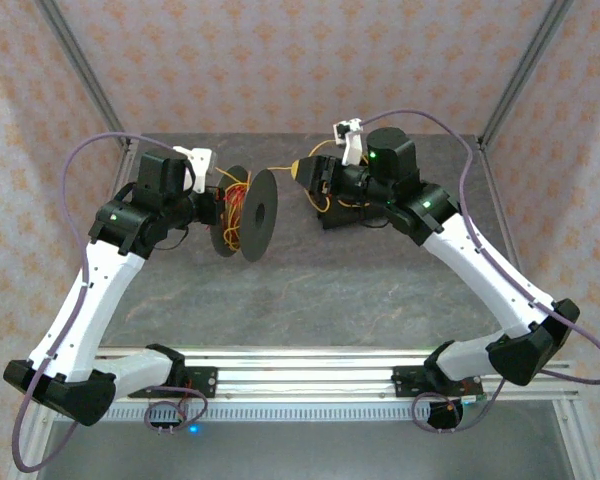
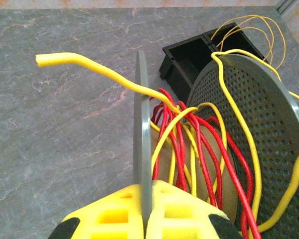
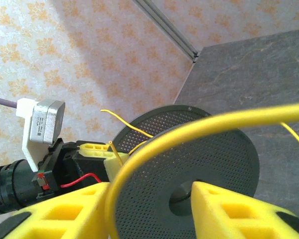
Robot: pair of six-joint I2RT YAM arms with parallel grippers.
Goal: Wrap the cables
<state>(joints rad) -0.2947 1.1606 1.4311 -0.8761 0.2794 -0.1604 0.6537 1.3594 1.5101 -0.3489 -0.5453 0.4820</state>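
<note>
A dark grey perforated spool (image 1: 261, 212) hangs over the table middle. My left gripper (image 1: 216, 210) is shut on its thin flange (image 2: 141, 124), which stands between the yellow fingers (image 2: 109, 214). Red and yellow cables (image 2: 189, 139) loop loosely round the hub, and one yellow end (image 2: 55, 59) sticks out to the left. A yellow strand (image 1: 280, 167) runs from the spool to my right gripper (image 1: 303, 172). In the right wrist view that cable (image 3: 200, 127) arcs across the spool (image 3: 209, 164) and lies against the left finger (image 3: 65, 209). The right gripper (image 3: 152, 191) has its jaws apart.
A black open box (image 2: 189, 55) (image 1: 330, 215) lies on the grey table (image 1: 310, 290) to the right of the spool, under my right arm. Patterned walls and metal frame posts (image 1: 525, 80) enclose the table. More yellow loops (image 2: 259, 30) hang beyond the far flange.
</note>
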